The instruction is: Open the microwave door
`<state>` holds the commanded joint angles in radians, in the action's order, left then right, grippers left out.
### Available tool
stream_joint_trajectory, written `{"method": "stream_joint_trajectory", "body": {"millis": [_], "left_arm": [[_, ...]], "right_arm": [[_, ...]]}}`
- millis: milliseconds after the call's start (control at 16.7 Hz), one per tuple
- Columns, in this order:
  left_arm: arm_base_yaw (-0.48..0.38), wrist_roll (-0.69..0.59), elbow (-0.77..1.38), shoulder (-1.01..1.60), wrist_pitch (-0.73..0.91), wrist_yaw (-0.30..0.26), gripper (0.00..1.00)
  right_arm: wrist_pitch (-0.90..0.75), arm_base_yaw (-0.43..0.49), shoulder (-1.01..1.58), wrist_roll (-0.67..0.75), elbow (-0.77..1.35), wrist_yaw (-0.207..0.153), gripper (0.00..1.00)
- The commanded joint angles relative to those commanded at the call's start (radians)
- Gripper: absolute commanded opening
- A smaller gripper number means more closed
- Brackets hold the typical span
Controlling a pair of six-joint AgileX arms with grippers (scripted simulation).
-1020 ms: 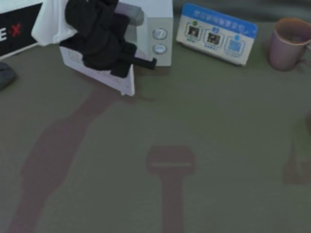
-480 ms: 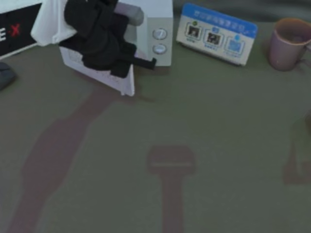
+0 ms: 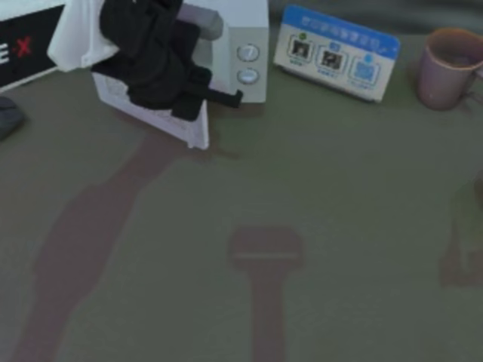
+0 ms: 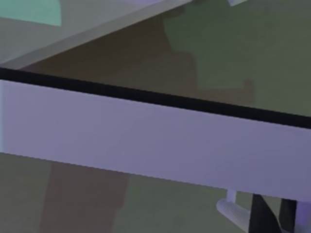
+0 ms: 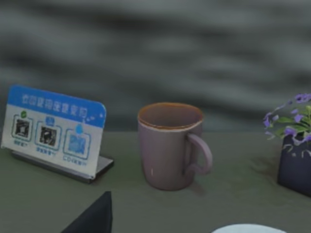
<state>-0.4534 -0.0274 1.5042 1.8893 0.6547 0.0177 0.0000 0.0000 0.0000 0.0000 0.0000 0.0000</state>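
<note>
The white microwave [image 3: 245, 30] stands at the back left of the table, its two round knobs [image 3: 247, 64] facing forward. The microwave door [image 3: 158, 124] is swung out at an angle to the left of the knob panel. My left gripper [image 3: 204, 94] hangs black over the door's free end. In the left wrist view the door [image 4: 146, 141] crosses as a broad pale band, and my left gripper [image 4: 276, 218] is shut around the door's pale bar handle [image 4: 235, 213]. My right arm is parked beyond the top view's right side. Only a dark corner of the right gripper [image 5: 92, 216] shows.
A blue-topped sign card [image 3: 336, 53] stands right of the microwave, and a pink mug [image 3: 449, 68] stands at the back right. A potted plant [image 5: 296, 145] with purple flowers is beside the mug. A black board [image 3: 26, 41] and a grey object [image 3: 7, 117] lie at the left edge.
</note>
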Motion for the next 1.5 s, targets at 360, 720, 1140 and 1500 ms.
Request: {"method": "stream_joint_trajectory", "body": {"millis": [360,720,1140,1500], "left_arm": [[0.006,0.029,-0.022,-0.015,-0.005,-0.024,0.00],[0.046,0.144,-0.092,-0.071,-0.017,-0.084,0.00],[0.046,0.144,-0.092,-0.071,-0.017,-0.084,0.00],[0.046,0.144,-0.092,-0.071,-0.017,-0.084,0.00]], "right_arm": [[0.000,0.000,0.000,0.000,0.000,0.000,1.00],[0.000,0.000,0.000,0.000,0.000,0.000,1.00],[0.000,0.000,0.000,0.000,0.000,0.000,1.00],[0.000,0.000,0.000,0.000,0.000,0.000,1.00]]}}
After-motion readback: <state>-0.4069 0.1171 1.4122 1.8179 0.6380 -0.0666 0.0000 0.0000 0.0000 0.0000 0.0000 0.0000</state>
